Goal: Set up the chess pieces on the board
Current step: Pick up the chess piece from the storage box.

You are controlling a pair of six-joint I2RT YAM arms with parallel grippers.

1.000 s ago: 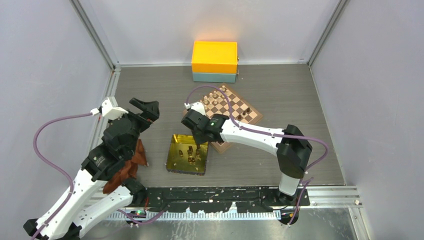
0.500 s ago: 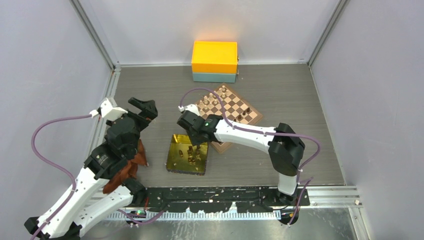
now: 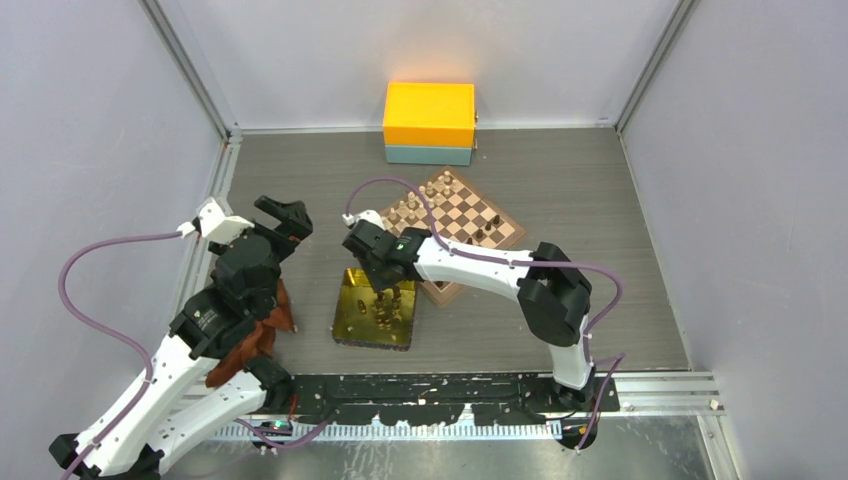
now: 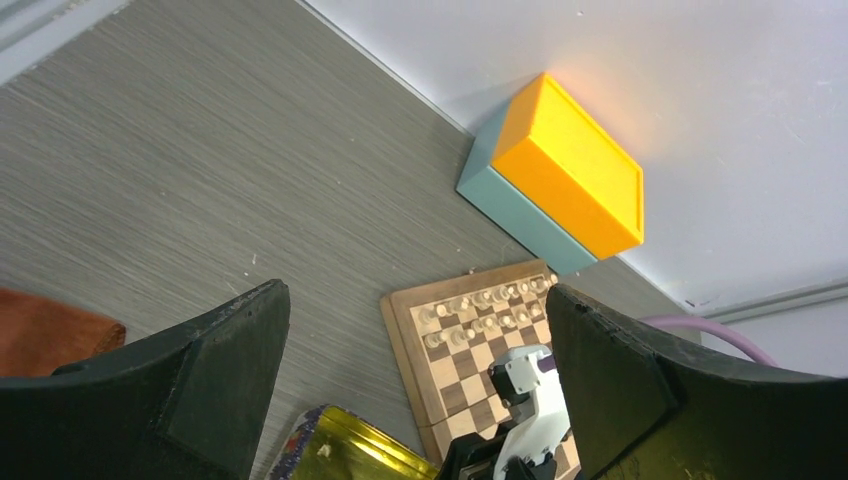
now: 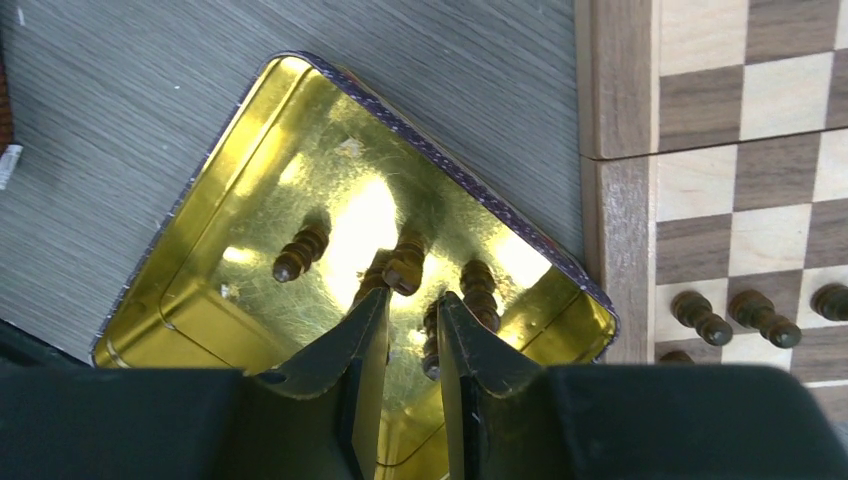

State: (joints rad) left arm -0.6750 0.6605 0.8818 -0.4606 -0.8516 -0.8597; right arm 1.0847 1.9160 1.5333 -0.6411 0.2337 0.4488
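Several chess pieces [image 5: 300,252] crowd the gold tray [image 5: 176,216] beneath the right gripper [image 5: 412,300].

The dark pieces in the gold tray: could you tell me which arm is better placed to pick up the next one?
Right: the right gripper hangs open above the dark pieces in the gold tray; the left gripper sits off to the side, away from them.

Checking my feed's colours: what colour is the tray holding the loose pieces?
The tray is shiny gold; the right wrist view shows it best.
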